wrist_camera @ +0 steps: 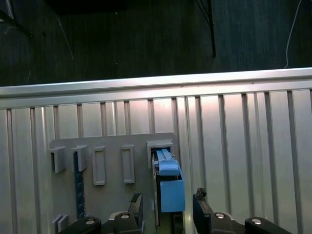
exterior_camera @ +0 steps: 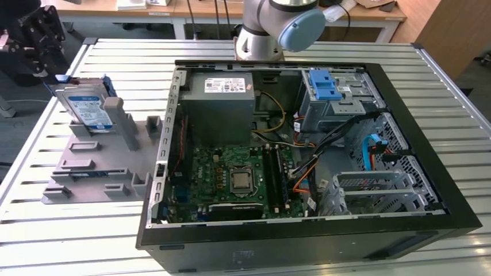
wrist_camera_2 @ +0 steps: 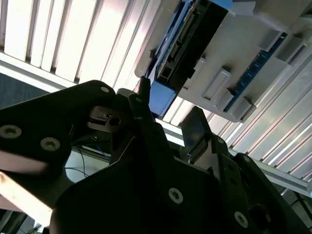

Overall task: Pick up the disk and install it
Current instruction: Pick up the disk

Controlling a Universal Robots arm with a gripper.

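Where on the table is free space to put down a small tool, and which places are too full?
Bare table lies between the grey holder and the table's near edge, at the exterior view's lower left, and at the exterior view's right of the computer case. Crowded: around the disk, with the open pincer near it, and inside the case.
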